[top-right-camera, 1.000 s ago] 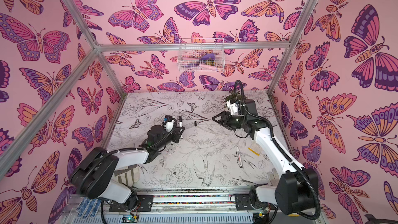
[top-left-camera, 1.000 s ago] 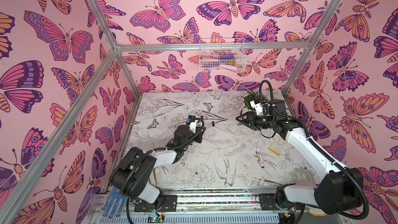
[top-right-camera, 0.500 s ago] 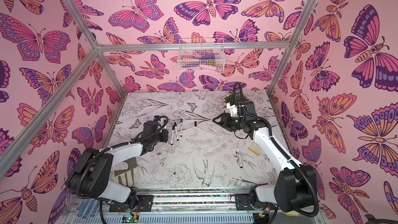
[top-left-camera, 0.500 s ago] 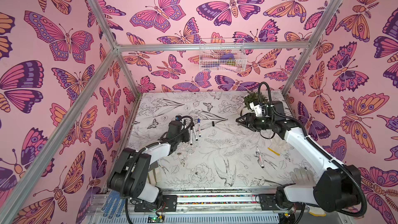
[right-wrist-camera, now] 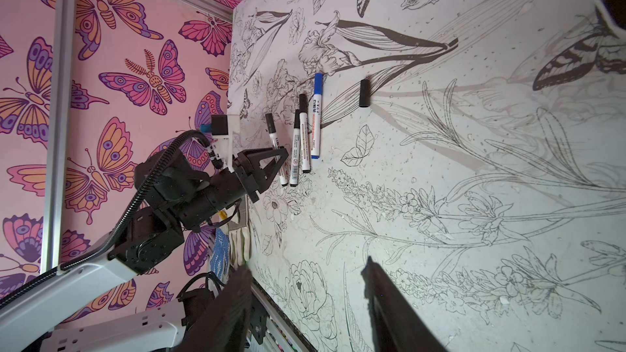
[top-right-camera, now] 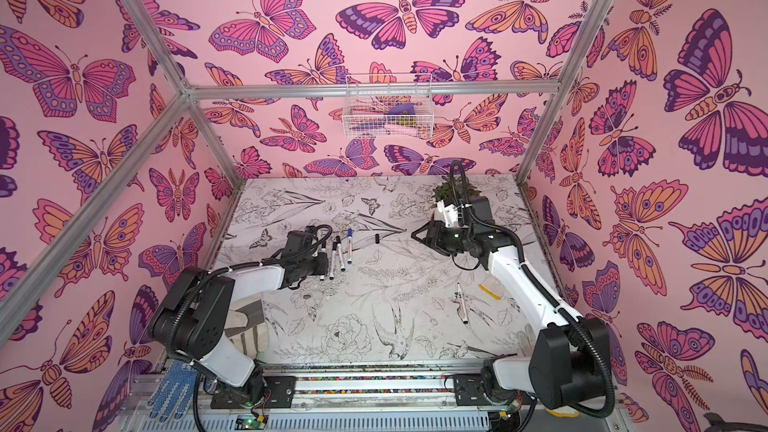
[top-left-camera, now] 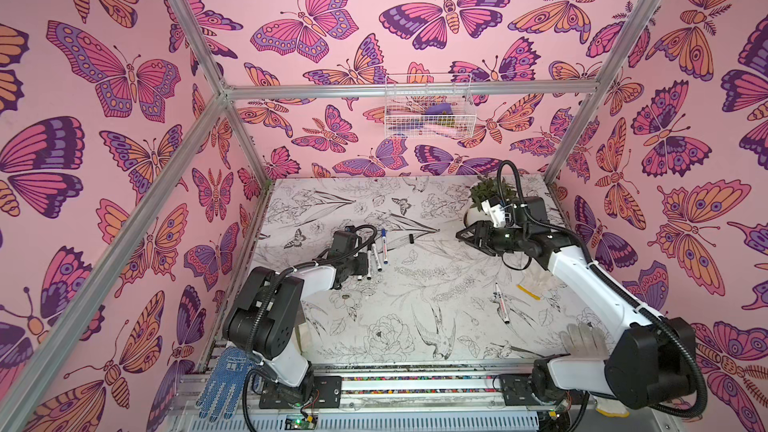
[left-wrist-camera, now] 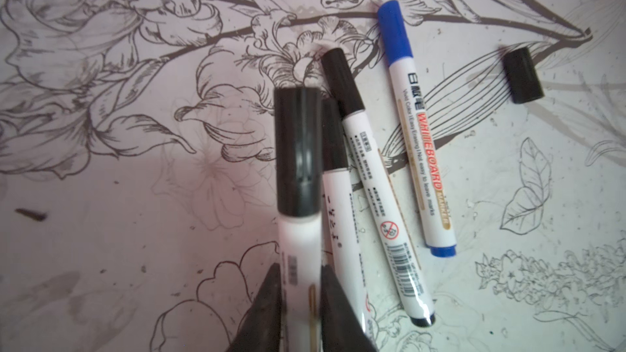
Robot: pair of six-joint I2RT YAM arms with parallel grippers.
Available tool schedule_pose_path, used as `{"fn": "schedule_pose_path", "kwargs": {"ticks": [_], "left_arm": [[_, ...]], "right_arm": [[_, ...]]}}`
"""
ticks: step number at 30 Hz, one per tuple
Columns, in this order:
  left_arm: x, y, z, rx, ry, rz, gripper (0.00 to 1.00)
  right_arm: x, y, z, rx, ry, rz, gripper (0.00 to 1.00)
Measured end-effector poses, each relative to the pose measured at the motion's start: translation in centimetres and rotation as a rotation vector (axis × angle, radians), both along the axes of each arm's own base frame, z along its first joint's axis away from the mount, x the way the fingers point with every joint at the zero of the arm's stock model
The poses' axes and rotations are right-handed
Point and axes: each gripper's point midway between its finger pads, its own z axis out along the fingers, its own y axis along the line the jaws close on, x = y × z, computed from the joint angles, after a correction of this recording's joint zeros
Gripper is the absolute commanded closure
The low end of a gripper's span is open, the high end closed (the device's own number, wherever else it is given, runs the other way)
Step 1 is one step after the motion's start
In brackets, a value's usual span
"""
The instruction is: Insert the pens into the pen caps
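Two alike. Left pincer (right-wrist-camera: 277,164) and right pincer (right-wrist-camera: 306,264) black, fingers (left-wrist-camera: 267,306) three-cornered with a hole through. Just behind each pincer, a white box (top-left-camera: 496,211) with wires. Further back, left arm (top-left-camera: 311,274) and right arm (top-left-camera: 582,280): long white tubes, fat black joints (top-left-camera: 640,363). Black bumpy hose (top-left-camera: 505,172) from pincer end to far end. Little dots on the farthest joint.

A black cap (top-left-camera: 411,238) lies near the pens (top-left-camera: 377,257).

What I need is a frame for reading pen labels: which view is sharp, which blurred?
Left wrist view: blue-capped pen reads sharp, nearest black-capped pen blurred. Right wrist view: pens small, right gripper dark and soft. Both top views: labels too small.
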Motion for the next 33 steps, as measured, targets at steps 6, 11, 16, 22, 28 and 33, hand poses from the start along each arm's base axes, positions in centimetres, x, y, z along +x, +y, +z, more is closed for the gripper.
{"fn": "schedule_pose_path", "kwargs": {"ticks": [6,11,16,22,28,33], "left_arm": [[0.0,-0.2,0.4,-0.016,0.0,-0.001,0.45],[0.8,-0.4,4.0,-0.038,-0.086,0.005,0.37],[2.6,-1.3,9.0,-0.096,-0.197,0.018,0.32],[3.3,-2.5,10.6,-0.149,-0.213,0.034,0.31],[2.8,-4.7,10.5,-0.155,-0.205,-0.012,0.3],[2.3,-6.0,10.3,-0.154,-0.197,-0.056,0.29]], "right_arm": [[-0.1,-1.8,-2.8,-0.103,0.061,-0.087,0.45],[-2.1,-6.5,-8.8,-0.328,0.221,-0.281,0.44],[-7.0,-11.0,-14.2,-0.54,0.389,-0.405,0.45],[-8.8,-13.1,-16.2,-0.663,0.455,-0.443,0.47],[-9.3,-13.5,-18.1,-0.701,0.506,-0.432,0.54],[-9.0,-13.3,-19.4,-0.712,0.526,-0.419,0.63]]}}
